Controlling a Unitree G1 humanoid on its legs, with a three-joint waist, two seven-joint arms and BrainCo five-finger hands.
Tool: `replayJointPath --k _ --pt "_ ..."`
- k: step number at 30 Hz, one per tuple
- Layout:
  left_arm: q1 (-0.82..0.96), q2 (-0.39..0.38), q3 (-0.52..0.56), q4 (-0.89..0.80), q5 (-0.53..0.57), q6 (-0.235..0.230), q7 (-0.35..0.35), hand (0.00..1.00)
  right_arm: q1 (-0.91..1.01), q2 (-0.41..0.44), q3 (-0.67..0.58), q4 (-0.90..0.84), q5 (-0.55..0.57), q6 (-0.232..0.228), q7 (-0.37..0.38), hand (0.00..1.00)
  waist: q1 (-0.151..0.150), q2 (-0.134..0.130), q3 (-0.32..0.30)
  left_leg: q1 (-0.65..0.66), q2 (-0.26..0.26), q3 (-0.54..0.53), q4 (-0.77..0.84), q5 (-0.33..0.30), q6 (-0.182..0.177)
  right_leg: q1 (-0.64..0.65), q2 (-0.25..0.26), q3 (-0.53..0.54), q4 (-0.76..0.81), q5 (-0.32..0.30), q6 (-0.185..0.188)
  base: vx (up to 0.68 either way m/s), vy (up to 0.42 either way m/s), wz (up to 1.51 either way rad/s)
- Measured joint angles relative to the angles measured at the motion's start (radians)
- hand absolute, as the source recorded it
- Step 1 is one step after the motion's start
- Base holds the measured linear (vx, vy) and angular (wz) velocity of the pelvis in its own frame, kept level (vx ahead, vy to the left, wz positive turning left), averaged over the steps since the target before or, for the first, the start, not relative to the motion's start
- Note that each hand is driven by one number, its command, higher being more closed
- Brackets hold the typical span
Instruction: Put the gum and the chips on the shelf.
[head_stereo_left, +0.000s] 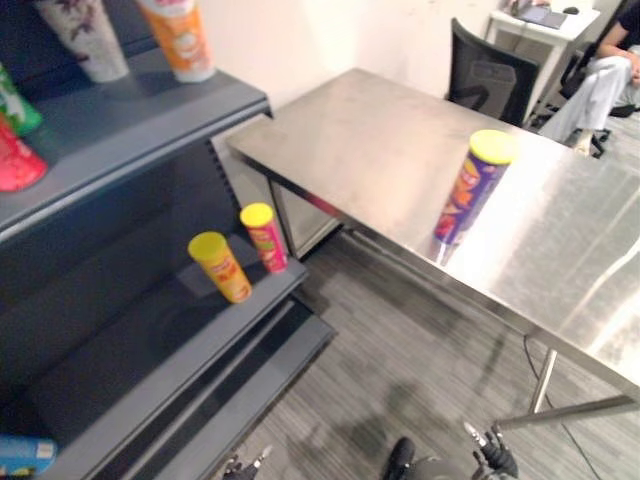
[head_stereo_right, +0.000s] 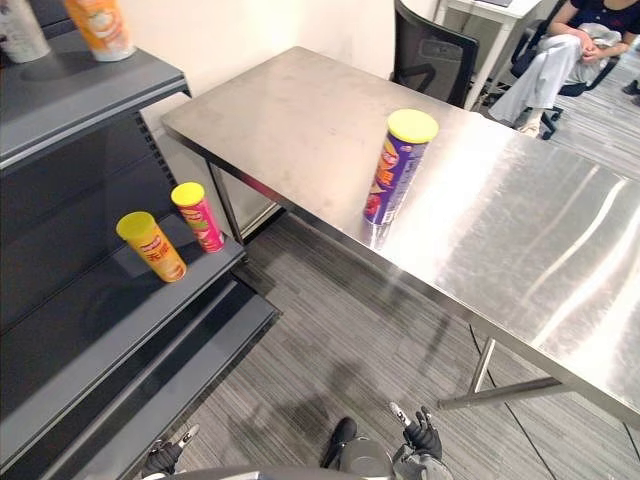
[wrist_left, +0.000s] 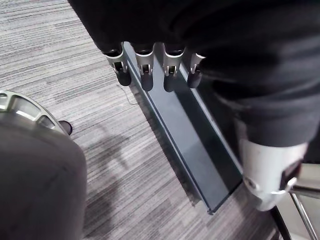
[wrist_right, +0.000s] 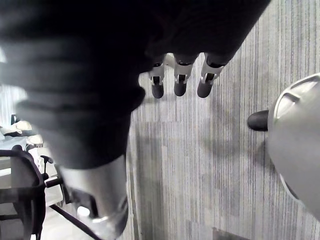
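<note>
Open table, half-filled shelf
The purple chips can (head_stereo_left: 470, 190) stands alone on the steel table (head_stereo_left: 360, 130), reachable from every side. On the middle shelf board (head_stereo_left: 140, 340), a yellow canister (head_stereo_left: 222, 267) and a red canister (head_stereo_left: 265, 237) block the end nearest the table; the rest lies bare but for a blue can under the upper board (head_stereo_left: 140, 115).

Floor (head_stereo_left: 400, 370): grey striped carpet, beneath the right robot hand (head_stereo_right: 422, 440). Counter (head_stereo_left: 370, 140): brushed steel, ahead of it. Shelf unit (head_stereo_left: 130, 120): dark grey, ahead of the left robot hand (head_stereo_right: 165, 457). Wall (head_stereo_left: 320, 40): cream, beyond both. Office chair (head_stereo_left: 485, 70): black, behind counter.

Three yellow-lidded cans (head_stereo_left: 476, 190) (head_stereo_left: 221, 267) (head_stereo_left: 264, 237), one table (head_stereo_left: 380, 150)
</note>
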Motion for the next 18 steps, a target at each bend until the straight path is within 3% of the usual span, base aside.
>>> replayJointPath --k 6,10,13,16,18 --pt "-0.001 0.001 -0.001 0.000 0.004 0.000 -0.003 0.00 0.026 -0.008 -0.002 0.001 -0.002 0.000 -0.027 0.00 -0.005 -0.001 -0.001 0.002 -0.007 -0.001 0.002 0.032 -0.009 0.028 0.024 0.021 -0.101 0.053 -0.006 -0.07 0.007 -0.13" --pt "-0.002 0.002 -0.002 0.002 0.012 -0.001 -0.006 0.00 0.029 -0.008 -0.003 0.001 -0.005 0.000 -0.030 0.00 -0.009 -0.001 0.000 0.002 -0.012 -0.001 0.009 0.045 -0.008 0.028 0.025 0.040 -0.113 0.061 -0.007 -0.04 0.066 -0.14" --pt "-0.004 0.009 -0.020 0.002 0.012 -0.001 -0.006 0.00 0.029 -0.009 -0.007 0.000 -0.007 0.000 -0.039 0.00 -0.029 0.001 0.001 0.000 -0.006 -0.001 0.044 0.054 -0.004 0.019 0.015 0.046 -0.096 0.054 -0.016 -0.02 0.109 -0.13" --pt "-0.027 0.006 -0.024 0.005 0.011 0.000 -0.006 0.00 0.037 -0.009 -0.012 0.000 -0.007 0.000 -0.050 0.00 -0.034 0.007 0.007 -0.006 0.003 -0.003 0.087 0.081 0.000 -0.019 -0.013 0.060 -0.004 0.008 -0.026 -0.02 0.100 -0.15" --pt "-0.043 -0.002 -0.030 0.003 0.011 -0.002 -0.007 0.00 0.037 -0.009 -0.011 -0.002 -0.007 0.000 -0.058 0.00 -0.058 -0.003 0.015 -0.025 0.023 -0.030 0.165 0.112 0.006 -0.053 -0.050 0.067 0.102 -0.051 -0.032 0.00 0.015 0.01"
